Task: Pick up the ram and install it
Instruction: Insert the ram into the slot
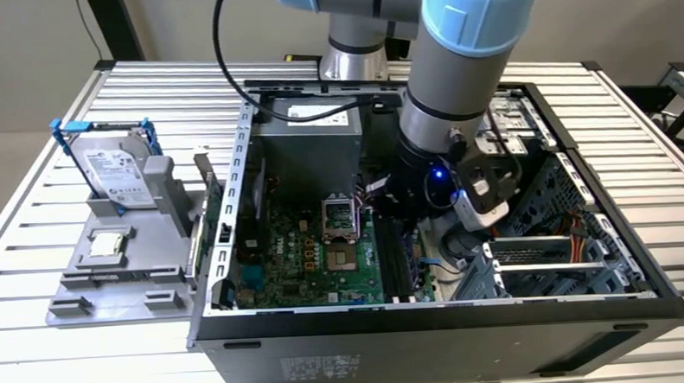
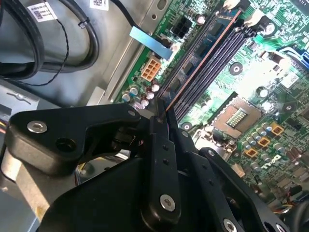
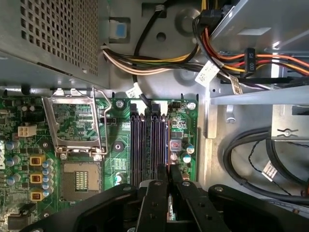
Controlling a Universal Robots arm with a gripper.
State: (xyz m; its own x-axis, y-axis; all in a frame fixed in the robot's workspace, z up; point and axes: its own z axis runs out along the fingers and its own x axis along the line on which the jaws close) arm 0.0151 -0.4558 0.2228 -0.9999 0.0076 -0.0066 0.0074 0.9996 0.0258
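Blue ram (image 2: 203, 60) clamped edge-on in tool (image 2: 164, 121), held over slots (image 3: 149, 145); insertion step; alignment with slot required.

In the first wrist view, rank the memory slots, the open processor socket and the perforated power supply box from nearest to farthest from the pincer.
1. Memory slots: directly ahead of the pincer tips.
2. Open processor socket: off to one side on the motherboard.
3. Perforated power supply box: beyond the board's far edge.
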